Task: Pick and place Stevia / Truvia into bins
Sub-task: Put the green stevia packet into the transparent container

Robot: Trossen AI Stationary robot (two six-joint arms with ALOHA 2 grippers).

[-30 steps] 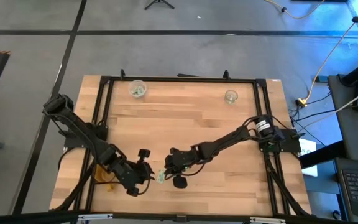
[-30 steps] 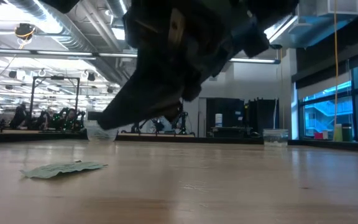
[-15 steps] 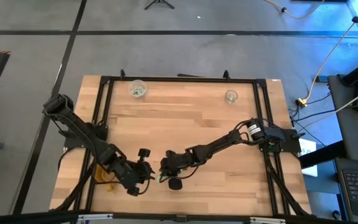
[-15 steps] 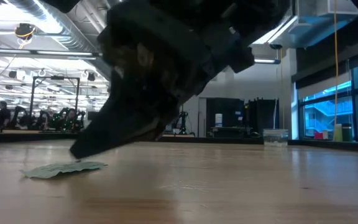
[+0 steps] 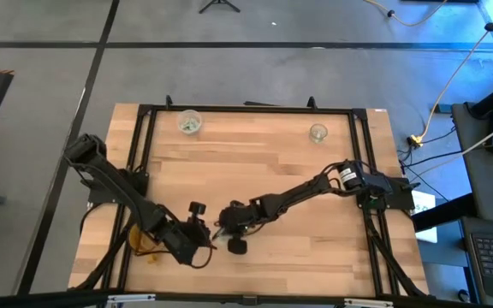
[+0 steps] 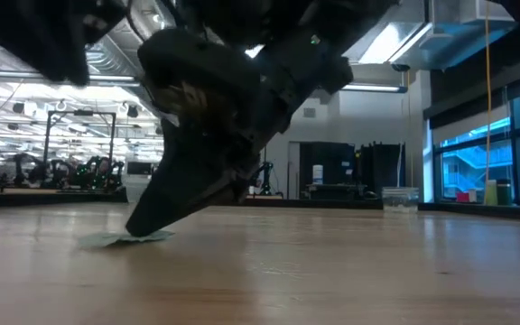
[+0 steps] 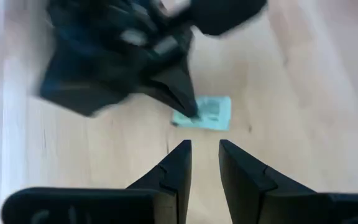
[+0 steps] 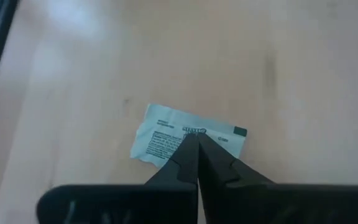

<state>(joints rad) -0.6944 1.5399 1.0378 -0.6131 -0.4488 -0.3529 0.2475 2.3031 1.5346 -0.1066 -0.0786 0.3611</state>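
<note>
Right wrist view: closed right gripper (image 8: 197,142) tip presses a sachet (image 8: 166,134); left gripper (image 7: 204,147) narrowly parted nearby.

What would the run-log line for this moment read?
right gripper: jaws shut, tip on sachet | left gripper: jaws apart, facing it, empty | sachet flat on table

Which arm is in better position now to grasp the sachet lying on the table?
Left, probably. The left gripper faces the sachet with fingers apart; the right gripper presses its shut tips on it.
</note>
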